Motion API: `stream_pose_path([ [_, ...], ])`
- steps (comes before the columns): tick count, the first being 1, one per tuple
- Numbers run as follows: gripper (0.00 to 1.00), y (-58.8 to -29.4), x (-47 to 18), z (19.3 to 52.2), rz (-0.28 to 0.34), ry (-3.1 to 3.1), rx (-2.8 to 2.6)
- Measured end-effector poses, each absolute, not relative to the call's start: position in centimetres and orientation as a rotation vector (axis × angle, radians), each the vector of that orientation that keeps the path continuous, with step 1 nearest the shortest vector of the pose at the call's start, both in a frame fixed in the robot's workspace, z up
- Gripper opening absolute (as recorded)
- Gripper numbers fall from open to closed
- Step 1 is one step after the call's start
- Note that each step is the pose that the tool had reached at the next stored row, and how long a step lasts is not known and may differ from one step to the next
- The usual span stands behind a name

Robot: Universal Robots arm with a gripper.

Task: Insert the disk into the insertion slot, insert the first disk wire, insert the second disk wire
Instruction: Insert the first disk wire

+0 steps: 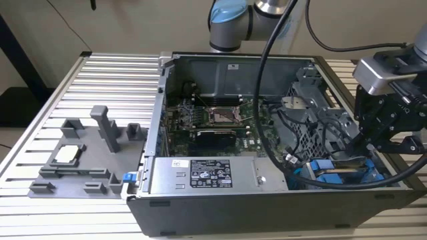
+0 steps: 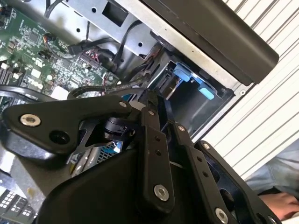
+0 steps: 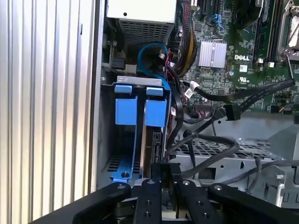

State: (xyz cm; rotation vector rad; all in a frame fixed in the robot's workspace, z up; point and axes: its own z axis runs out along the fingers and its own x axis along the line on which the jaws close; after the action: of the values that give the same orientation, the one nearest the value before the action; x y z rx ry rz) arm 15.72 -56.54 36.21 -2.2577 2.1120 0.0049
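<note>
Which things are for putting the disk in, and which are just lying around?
For the job: the pincer, the blue-framed disk, the insertion slot, the black wire with a loose plug.

Just lying about: the grey holder tray, the silver power box, the green motherboard.

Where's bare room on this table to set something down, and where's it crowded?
Free: ribbed aluminium table beyond the grey plastic fixture. Crowded: the blue-railed drive bay inside the open black computer case, under black cables and the black gripper.
</note>
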Motion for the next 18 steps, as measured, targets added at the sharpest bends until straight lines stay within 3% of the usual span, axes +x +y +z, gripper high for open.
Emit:
stream_pose_path([
  [5, 0.19, -56.5, 15.7, 35.8, -0.023, 2.127, -2.270],
  [18, 0.19, -56.5, 16.1, 34.6, -0.025, 2.211, -2.190],
])
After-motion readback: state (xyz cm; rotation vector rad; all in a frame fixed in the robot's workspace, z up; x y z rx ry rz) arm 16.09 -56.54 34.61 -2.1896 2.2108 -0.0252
